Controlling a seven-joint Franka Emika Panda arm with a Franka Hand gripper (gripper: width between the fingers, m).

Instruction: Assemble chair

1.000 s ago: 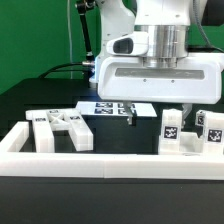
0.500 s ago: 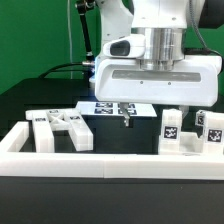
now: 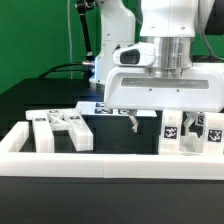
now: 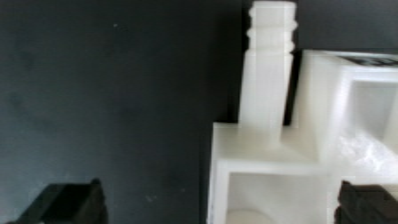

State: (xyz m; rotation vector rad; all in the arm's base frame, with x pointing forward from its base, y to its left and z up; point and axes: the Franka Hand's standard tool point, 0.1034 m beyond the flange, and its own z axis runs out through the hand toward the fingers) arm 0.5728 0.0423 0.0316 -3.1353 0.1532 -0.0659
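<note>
The chair lies as loose white parts. In the exterior view a cluster of blocky pieces point(image 3: 60, 131) sits at the left, and tagged upright pieces point(image 3: 171, 131) point(image 3: 212, 129) stand at the right. My gripper point(image 3: 160, 121) hangs open just above the right-hand pieces, holding nothing. The wrist view shows a white part with a ribbed peg point(image 4: 269, 60) joined to a blocky white frame point(image 4: 285, 165). That part lies between my dark fingertips point(image 4: 68, 204), which stand wide apart on either side of it without touching; the gripper point(image 4: 222, 205) is open.
The marker board point(image 3: 108, 106) lies flat on the black table behind the gripper. Long white border rails point(image 3: 110, 162) fence the front and left of the work area. Cables hang behind the arm at the back.
The gripper has moved down a little, staying near the tagged pieces. It stays open, and no part has moved.
</note>
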